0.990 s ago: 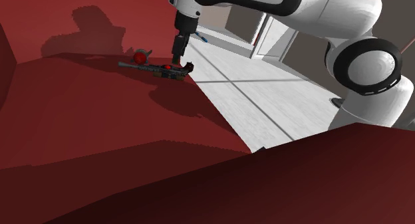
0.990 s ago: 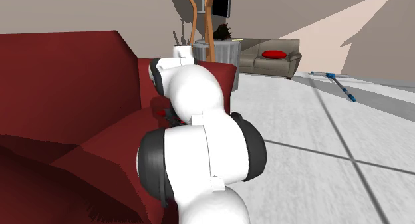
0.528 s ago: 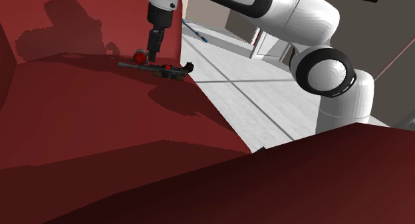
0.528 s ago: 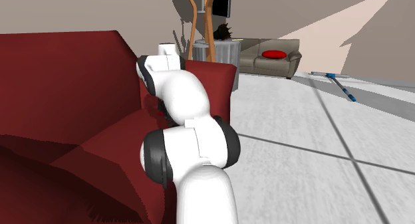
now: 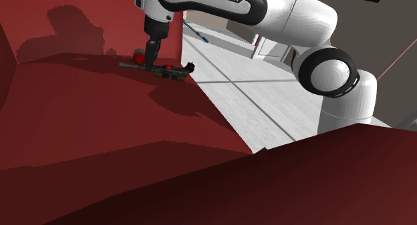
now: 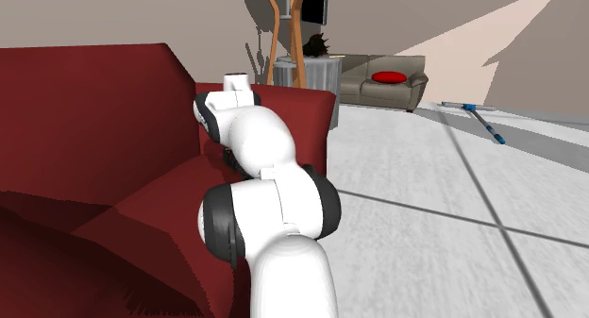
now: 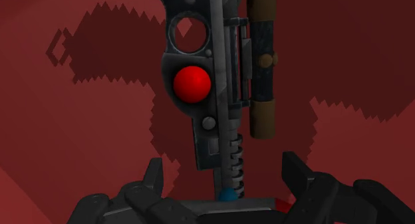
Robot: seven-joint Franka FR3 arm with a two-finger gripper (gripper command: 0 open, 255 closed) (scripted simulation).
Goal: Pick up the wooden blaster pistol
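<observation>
Shoulder view: shows the blaster pistol [image 5: 159,69] lying flat on the seat of the red sofa [image 5: 80,117], far along the cushion and close to its right edge, slim barrel to the left and grip to the right. Sets the gripper [image 5: 148,59] right over the barrel half, pointing down. Merges the black fingertips with the pistol's dark body, so cannot tell touch from gap at this angle. Half hides a small red round thing [image 5: 137,57] behind the gripper, just beyond the pistol; cannot tell what it is. Cuts off the white arm [image 5: 281,17] at the top edge. Catches a blue-handled mop [image 5: 198,35] on the pale floor [image 5: 267,103] to the right of the sofa.

Second exterior view: looks from behind the arm, whose bulky links block the stretch of seat ahead of it. Takes in a grey couch [image 6: 359,80] with a red cushion [image 6: 387,76] and a wooden coat stand [image 6: 283,28] far off.

Wrist view: looks along the pistol's length, dark grey with a red disc on its side and a brown-ended tube beside it. Crops the pistol's far end. Shows the black fingers [image 7: 156,179] spread wide, one either side of the slim near end, red sofa visible in both gaps; grips nothing. Partly covers the pistol's blue tip with the hand.
</observation>
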